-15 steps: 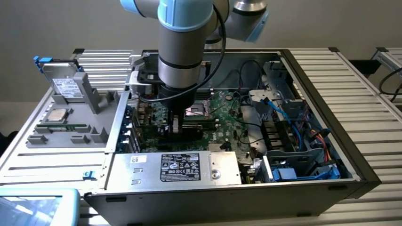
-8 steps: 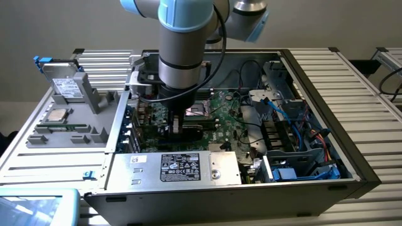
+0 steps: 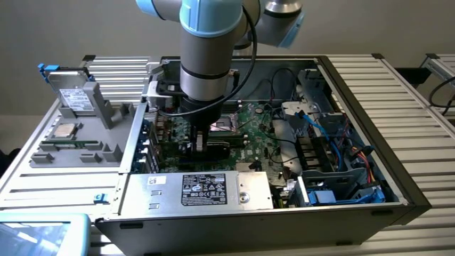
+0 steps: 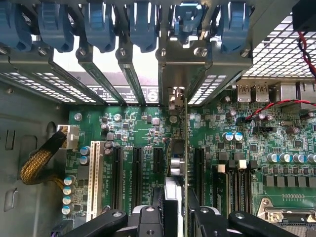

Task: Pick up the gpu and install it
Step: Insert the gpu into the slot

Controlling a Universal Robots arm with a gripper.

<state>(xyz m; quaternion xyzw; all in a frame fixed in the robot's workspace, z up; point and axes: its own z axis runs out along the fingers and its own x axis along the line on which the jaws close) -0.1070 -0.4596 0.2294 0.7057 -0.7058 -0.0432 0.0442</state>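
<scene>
Jaws clamped on gpu | gpu edge-on, upright above motherboard slots | inside case

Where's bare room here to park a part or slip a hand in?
Free: the ribbed table on the exterior view's right of the PC case, and the power supply top. Crowded: the motherboard around the gripper holding the gpu, and the cabled drive bay.
</scene>
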